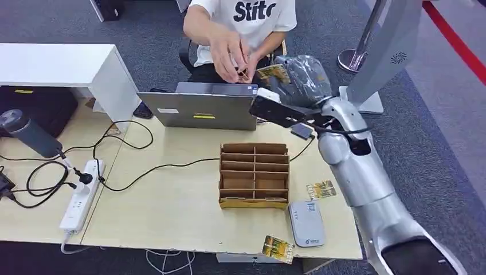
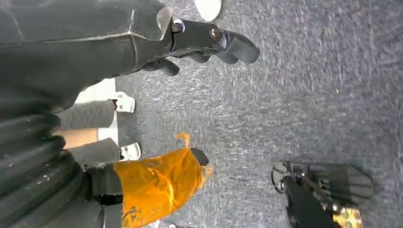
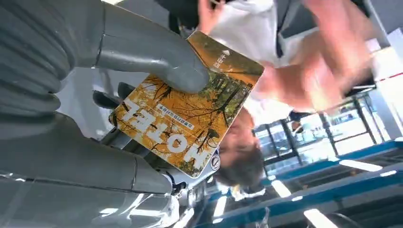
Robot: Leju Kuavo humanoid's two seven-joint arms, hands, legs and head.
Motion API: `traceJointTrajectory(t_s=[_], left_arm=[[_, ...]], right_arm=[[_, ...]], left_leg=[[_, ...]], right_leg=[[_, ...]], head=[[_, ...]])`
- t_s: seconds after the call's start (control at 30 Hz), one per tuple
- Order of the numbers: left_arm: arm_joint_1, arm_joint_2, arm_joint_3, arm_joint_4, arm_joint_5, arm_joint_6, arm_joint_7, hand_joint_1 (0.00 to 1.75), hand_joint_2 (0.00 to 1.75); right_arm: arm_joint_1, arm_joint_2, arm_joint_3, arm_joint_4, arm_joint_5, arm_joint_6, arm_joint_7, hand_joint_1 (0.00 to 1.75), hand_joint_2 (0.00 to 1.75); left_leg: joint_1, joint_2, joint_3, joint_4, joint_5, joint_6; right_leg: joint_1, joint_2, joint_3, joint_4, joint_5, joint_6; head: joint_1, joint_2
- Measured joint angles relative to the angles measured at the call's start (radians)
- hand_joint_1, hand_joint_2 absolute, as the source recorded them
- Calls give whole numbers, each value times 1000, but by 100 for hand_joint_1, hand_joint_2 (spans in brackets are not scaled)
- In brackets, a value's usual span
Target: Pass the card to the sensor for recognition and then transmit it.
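One hotel card point(image 3: 185, 123) pinched by R hand point(image 3: 142, 61) | near person's hands point(image 1: 232, 54) | L hand point(image 2: 209, 42) open, holds nothing

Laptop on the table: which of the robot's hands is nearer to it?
Right. The right hand holds a card just past the laptop, toward the person. The left hand hangs over carpet.

The card point(image 3: 187, 121) is glossy, printed with orange-yellow autumn trees and white lettering, its corners rounded. It is held up off the desk point(image 1: 172, 206), beyond the far edge and above the laptop. The sensor point(image 1: 306, 223), a flat grey rounded box, lies near the desk's front right corner.
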Motion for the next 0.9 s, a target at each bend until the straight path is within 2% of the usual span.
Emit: traceJointTrajectory(t_s=[0.2, 0.33, 0.37, 0.4, 0.7, 0.9], left_arm=[[-1, 0, -18, 0, -11, -2, 2, 0, 175], [-3, 0, -27, 0, -21, -1, 8, 0, 175], [-3, 0, -29, 0, -23, -1, 8, 0, 175], [-3, 0, -29, 0, -25, -1, 9, 0, 175], [-2, 1, -30, 0, -26, 0, 10, 0, 175], [2, 1, -30, 0, -26, 2, 10, 0, 175]], right_arm=[[-75, 72, 13, 145, 39, 0, 20, 175, 175], [-86, 87, 19, 199, 62, -6, 18, 175, 175], [-86, 88, 19, 207, 63, -7, 16, 54, 175], [-86, 90, 20, 220, 66, -9, 9, 0, 175], [-80, 96, 16, 255, 14, 2, -54, 0, 175], [-51, 94, 13, 206, -3, -3, -70, 0, 175]], left_leg=[[0, 0, -2, 0, -1, 0], [-1, -1, -2, 0, -1, 0], [-1, -2, -2, 0, -1, 0], [-1, -3, -2, 0, -1, 0], [-1, -3, -3, 0, -1, 0], [-1, -3, -3, 0, -1, 0]], right_leg=[[0, 0, -1, -1, 0, 0], [0, -1, -1, -1, 0, 0], [0, -2, -1, -1, 0, 0], [0, -4, -1, -1, 0, 0], [0, -3, -2, -1, -1, 0], [0, -3, -2, -1, -1, 0]], head=[[0, 0], [0, 0], [0, 0], [0, 0], [0, 0], [0, 0]])
